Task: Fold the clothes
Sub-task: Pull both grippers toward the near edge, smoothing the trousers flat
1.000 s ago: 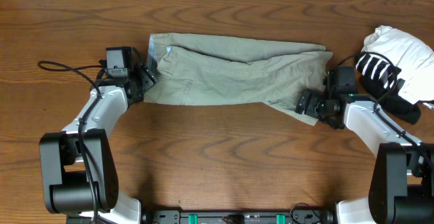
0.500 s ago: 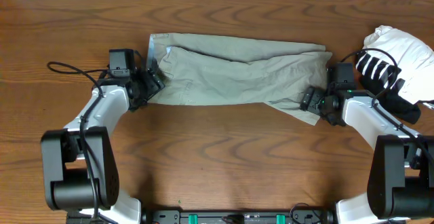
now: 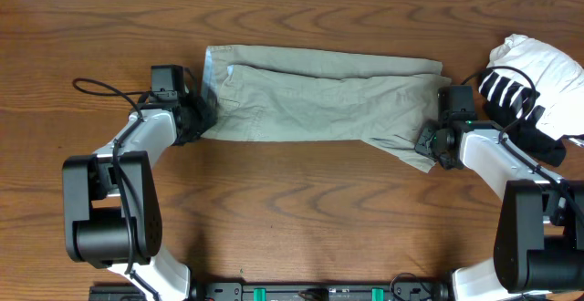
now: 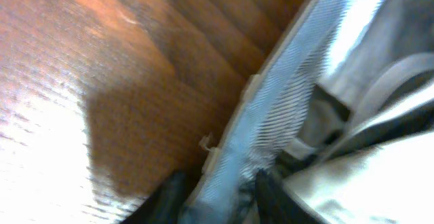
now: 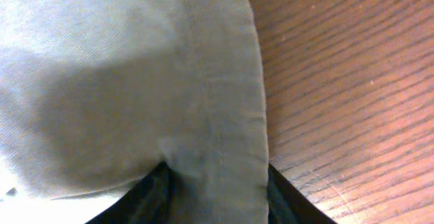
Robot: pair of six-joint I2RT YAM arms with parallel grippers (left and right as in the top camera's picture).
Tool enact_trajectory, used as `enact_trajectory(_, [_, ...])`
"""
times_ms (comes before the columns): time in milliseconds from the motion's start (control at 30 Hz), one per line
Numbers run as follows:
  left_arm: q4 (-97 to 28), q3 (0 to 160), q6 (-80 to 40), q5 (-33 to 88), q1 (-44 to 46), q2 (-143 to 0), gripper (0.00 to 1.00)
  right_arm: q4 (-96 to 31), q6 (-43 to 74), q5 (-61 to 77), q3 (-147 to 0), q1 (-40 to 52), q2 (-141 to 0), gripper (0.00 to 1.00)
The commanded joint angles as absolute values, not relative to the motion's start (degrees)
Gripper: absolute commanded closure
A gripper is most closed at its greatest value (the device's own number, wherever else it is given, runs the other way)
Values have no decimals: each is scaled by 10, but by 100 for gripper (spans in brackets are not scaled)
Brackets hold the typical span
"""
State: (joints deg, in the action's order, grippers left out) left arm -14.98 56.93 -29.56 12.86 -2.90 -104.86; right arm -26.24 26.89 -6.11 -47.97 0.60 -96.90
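Observation:
The clothes (image 3: 319, 105) are khaki-beige trousers lying folded lengthwise across the middle of the wooden table. My left gripper (image 3: 203, 119) sits at their left end, the waistband end. In the left wrist view the pale waistband lining (image 4: 271, 129) runs between the two dark fingers (image 4: 169, 197), which are closing onto it. My right gripper (image 3: 425, 146) is at the lower right corner of the cloth. The right wrist view shows a hemmed trouser edge (image 5: 217, 115) filling the gap between its dark fingers (image 5: 146, 193), not yet pinched.
A heap of white and black-and-white striped garments (image 3: 534, 87) lies at the right edge of the table, just behind the right arm. A black cable (image 3: 100, 87) loops on the wood left of the left arm.
Both grippers have slid further onto the trousers' ends and are closing on the cloth. The left end of the trousers has shifted slightly to the right.

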Motion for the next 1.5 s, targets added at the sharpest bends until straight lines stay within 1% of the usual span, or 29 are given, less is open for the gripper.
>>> enact_trajectory(0, [-172,554,-292,142,-27,-1075,86,-286,284,-47,-453,11,-1004,69])
enact_trajectory(33, [-178,554,-291,142,-27,-1074,92,-291,288,-47,-455,11,-1004,76])
enact_trajectory(67, [-187,554,-291,141,-27,-1070,94,-298,289,-47,-458,11,-1004,81])
enact_trajectory(167, [-206,554,-289,141,-27,-1052,94,-328,291,-48,-473,10,-1004,99])
enact_trajectory(333, [-258,554,-289,141,-27,-984,94,-399,291,-66,-518,9,-999,99])
enact_trajectory(500, [-345,554,-308,135,-29,-887,94,-490,292,-88,-564,9,-995,99])
enact_trajectory(700, [-472,554,-363,57,-29,-779,94,-554,299,-102,-577,7,-995,99])
enact_trajectory(800, [-507,554,-374,28,-29,-750,93,-563,302,-119,-577,4,-993,99])
enact_trajectory(833, [-512,554,-374,23,-29,-746,87,-564,302,-124,-577,4,-992,99])
enact_trajectory(867, [-517,554,-374,19,-29,-744,83,-566,302,-129,-577,4,-990,99])
enact_trajectory(933, [-525,554,-374,9,-29,-745,73,-569,302,-129,-577,4,-985,96])
enact_trajectory(1000, [-529,554,-373,-4,-29,-746,56,-571,302,-129,-577,4,-976,95])
enact_trajectory(1033, [-530,554,-372,-11,-29,-746,42,-572,302,-129,-577,4,-970,93])
enact_trajectory(1067, [-531,554,-372,-19,-29,-746,31,-573,302,-129,-577,4,-963,89])
enact_trajectory(1100, [-531,554,-371,-26,-29,-746,27,-575,301,-129,-578,4,-955,83])
enact_trajectory(1133, [-531,554,-371,-28,-29,-746,26,-576,299,-131,-578,4,-947,74])
enact_trajectory(1200, [-530,554,-371,-27,-29,-746,26,-581,291,-135,-578,3,-925,41])
enact_trajectory(1233, [-527,554,-367,-25,-29,-746,26,-581,285,-135,-578,3,-915,26])
enact_trajectory(1267, [-521,554,-356,-20,-29,-746,26,-581,281,-135,-579,3,-903,13])
enact_trajectory(1333, [-506,554,-334,2,-29,-746,26,-581,282,-134,-582,3,-882,2])
enact_trajectory(1367, [-498,554,-324,22,-29,-746,26,-580,282,-133,-584,3,-872,1])
enact_trajectory(1467, [-466,554,-286,102,-28,-746,26,-557,266,-102,-591,3,-842,1])
